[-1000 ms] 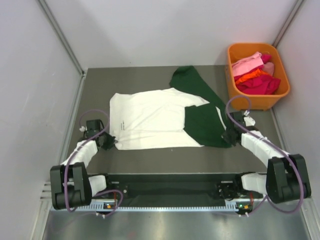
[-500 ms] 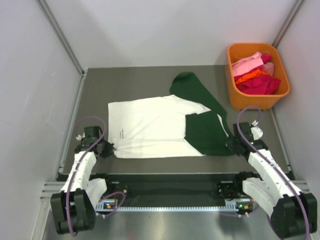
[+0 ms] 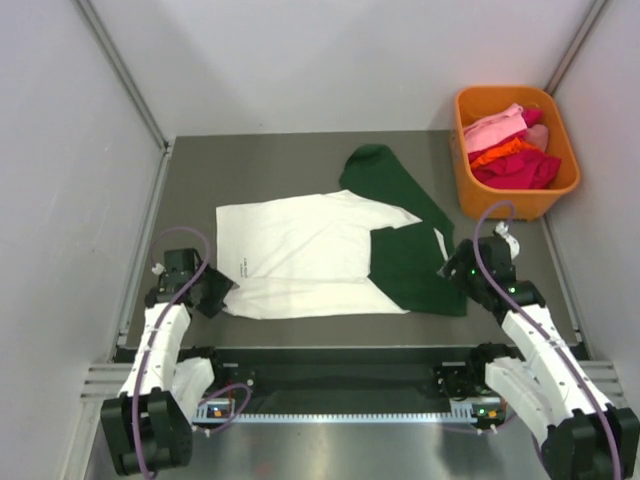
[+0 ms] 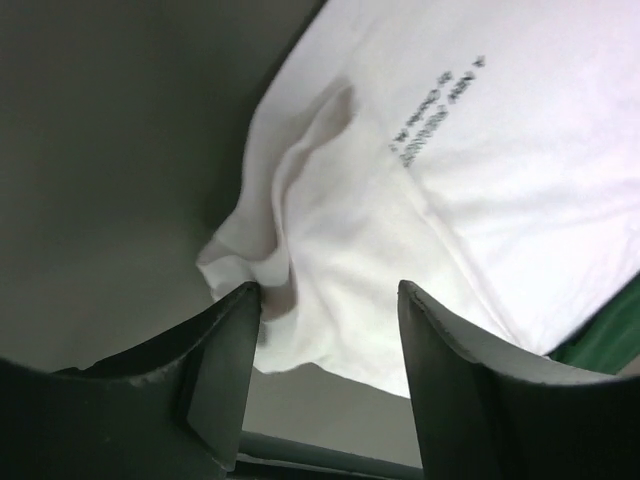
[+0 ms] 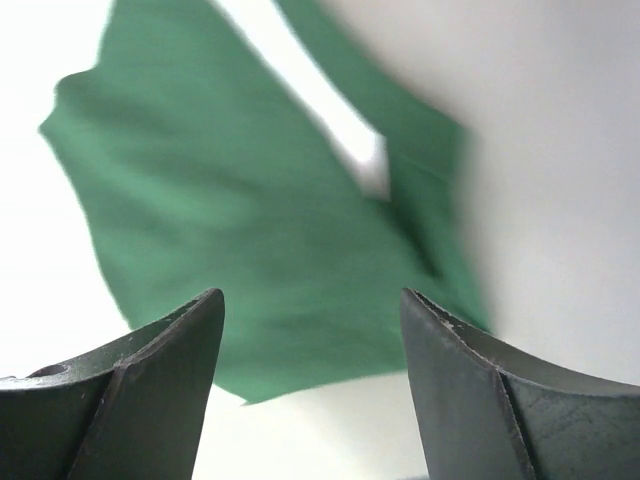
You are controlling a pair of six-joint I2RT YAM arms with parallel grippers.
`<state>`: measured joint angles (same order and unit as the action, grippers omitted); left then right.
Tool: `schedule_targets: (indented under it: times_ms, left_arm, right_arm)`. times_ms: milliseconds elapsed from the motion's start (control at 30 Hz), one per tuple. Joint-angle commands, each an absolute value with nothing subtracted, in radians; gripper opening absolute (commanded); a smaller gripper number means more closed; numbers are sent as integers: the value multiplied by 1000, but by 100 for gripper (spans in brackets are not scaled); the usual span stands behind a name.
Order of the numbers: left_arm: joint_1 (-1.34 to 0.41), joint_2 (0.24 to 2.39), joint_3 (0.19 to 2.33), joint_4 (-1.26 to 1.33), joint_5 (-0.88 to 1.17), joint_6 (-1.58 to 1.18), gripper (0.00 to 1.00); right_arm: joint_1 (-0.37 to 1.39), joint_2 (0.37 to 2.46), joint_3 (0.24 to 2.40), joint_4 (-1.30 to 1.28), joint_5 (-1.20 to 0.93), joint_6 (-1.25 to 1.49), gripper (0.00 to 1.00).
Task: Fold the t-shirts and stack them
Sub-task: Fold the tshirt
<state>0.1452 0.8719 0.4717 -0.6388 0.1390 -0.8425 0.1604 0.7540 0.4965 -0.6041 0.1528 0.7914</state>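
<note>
Lying by the table's (image 3: 280,165) near edge in the top view, the cream-white and dark green cloth is one two-coloured t-shirt (image 3: 410,265), partly folded. Left wrist: the left gripper (image 4: 325,340) stands open beside the rumpled white corner, holding nothing. Right wrist: the right gripper (image 5: 310,340) gapes wide above green cloth, empty.

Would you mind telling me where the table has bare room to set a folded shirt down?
On the table, the widest bare patch is far left, bordered by the back wall and the white and green t-shirt. A narrower strip runs along the shirt's near edge. The right is crowded: orange basket, right fingers and green cloth sit close.
</note>
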Motion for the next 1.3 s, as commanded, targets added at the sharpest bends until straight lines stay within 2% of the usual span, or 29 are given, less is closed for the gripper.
schedule_targets:
  times_ms: [0,233,367,433,467,533,567,633,733,767,1033,1100,1267]
  left_arm:
    - [150,836,572,-658,140,-807,63]
    - [152,928,803,-692,38,-687,67]
    - [152,994,868,-574,193,-603,69]
    - [150,1034,884,-517,247,-578,76]
    - [152,1051,893,-508,232,-584,80]
    - [149,1089,887,-451,219,-609,81]
    - [152,1101,878,-421,228,-620,86]
    - [150,1135,853,-344,245,-658,91]
    - [149,1176,831,-267,241,-710,91]
    - [150,1183,828,-249,239,-719,91]
    - [149,1247,815,-129,196,-767,91]
    - [150,1273,821,-112,193,-770,90]
    - [150,1313,824,-103,204,-770,89]
  right_arm:
    - [156,823,621,-375,-76,611,71]
    - [189,1138,923,-327,-155,442,72]
    - [210,1301,1121,-356,-132,368,72]
    - [216,1383,1176,-357,-112,345,74]
    - [218,1411,1234,-360,-95,336,80]
    - [219,1497,1331,-386,-46,328,82]
    - [219,1528,1362,-393,-38,315,84]
    - [218,1612,1460,-419,-8,305,87]
    - [215,1724,1586,-446,41,304,94]
    - [215,1752,1613,-449,41,307,100]
    - [184,2046,1998,-538,3,281,100]
    - [169,2103,2043,-522,-27,284,91]
    - [132,2219,2141,-443,-86,294,87]
